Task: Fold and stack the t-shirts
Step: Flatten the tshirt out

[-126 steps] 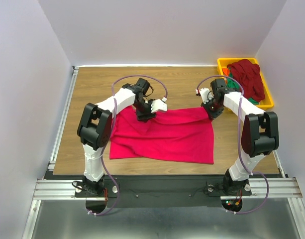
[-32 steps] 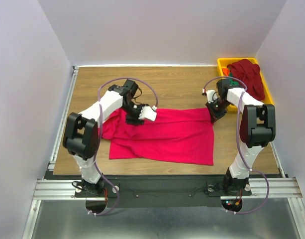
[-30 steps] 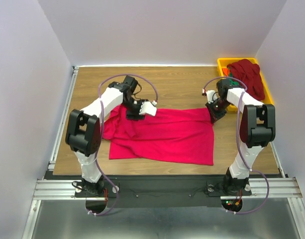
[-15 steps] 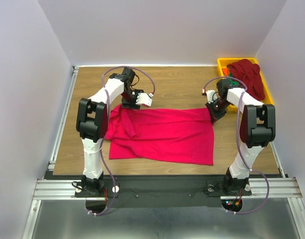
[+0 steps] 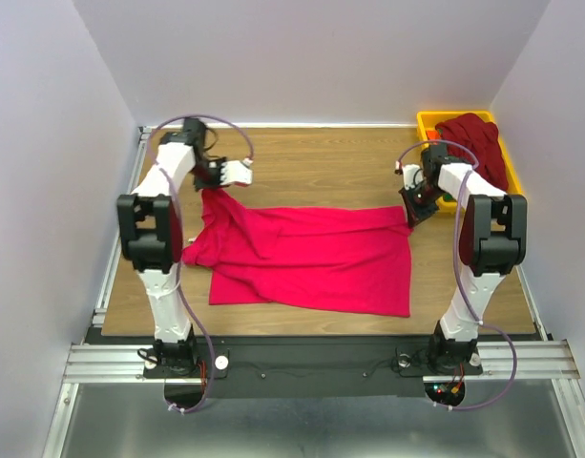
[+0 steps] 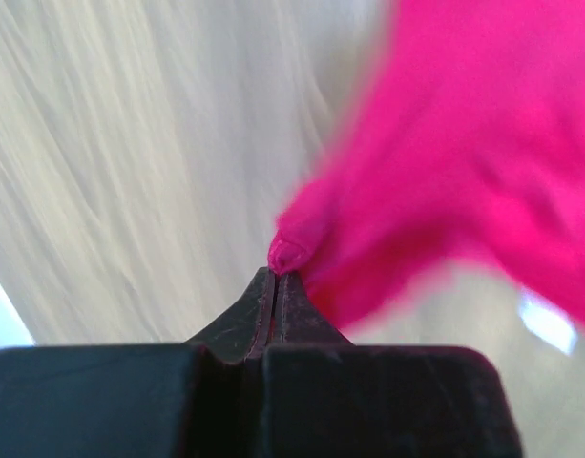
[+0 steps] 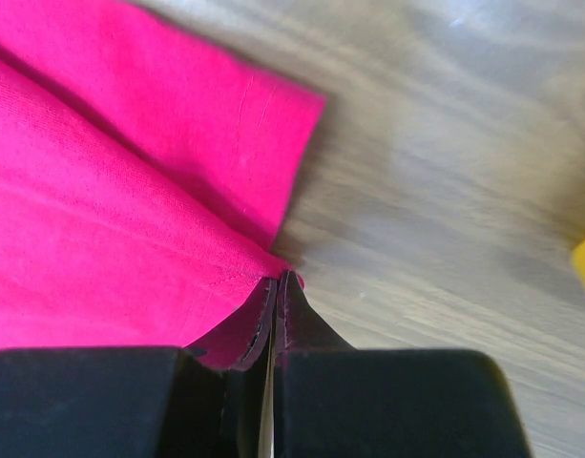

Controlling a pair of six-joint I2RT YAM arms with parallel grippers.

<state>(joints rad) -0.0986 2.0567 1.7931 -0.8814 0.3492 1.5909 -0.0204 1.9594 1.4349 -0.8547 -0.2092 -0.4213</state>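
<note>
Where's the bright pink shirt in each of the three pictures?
Top external: pink shirt spread across the middle of the wooden table.
Left wrist: upper right, pinched by the left hand.
Right wrist: left side, pinched by the right hand.
Shared landmark: the wooden table under it.

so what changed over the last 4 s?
The left gripper, shut on the pink shirt, swung left and away toward the table's far-left corner, dragging the cloth's far-left part out with it. The right gripper stayed pinched on the far-right corner, shifting only slightly. The near edge of the shirt, the tray and the maroon shirt are unchanged.
</note>
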